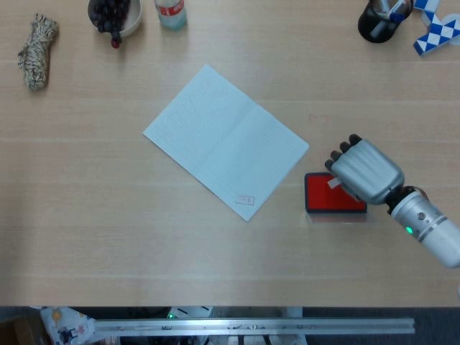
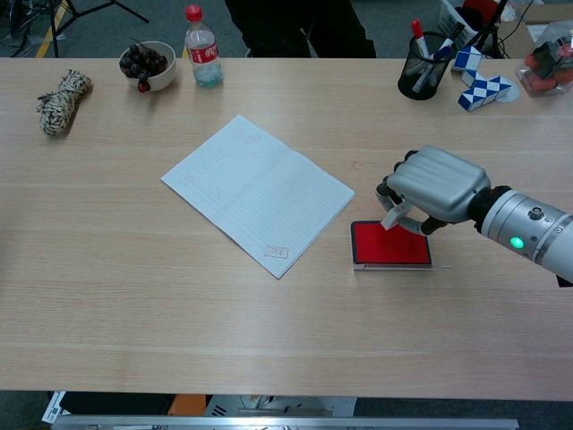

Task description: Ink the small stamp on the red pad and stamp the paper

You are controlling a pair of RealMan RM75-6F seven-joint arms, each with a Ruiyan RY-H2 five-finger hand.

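Observation:
The open white paper booklet [image 1: 224, 140] [image 2: 255, 191] lies at the table's middle, with a small red stamp mark [image 1: 246, 199] [image 2: 277, 253] near its near corner. The red ink pad [image 1: 333, 194] [image 2: 389, 244] sits just right of the booklet. My right hand [image 1: 363, 172] [image 2: 434, 185] hovers over the pad's far right edge, fingers curled around the small pale stamp [image 1: 333, 184] [image 2: 392, 218], whose lower end shows just above the pad. My left hand appears in neither view.
A bowl of dark fruit [image 2: 148, 63] and a red-capped bottle [image 2: 202, 48] stand at the back left, a rope bundle [image 2: 59, 102] further left. A black pen cup [image 2: 423, 64] and a blue-white folding puzzle [image 2: 483, 85] are at the back right.

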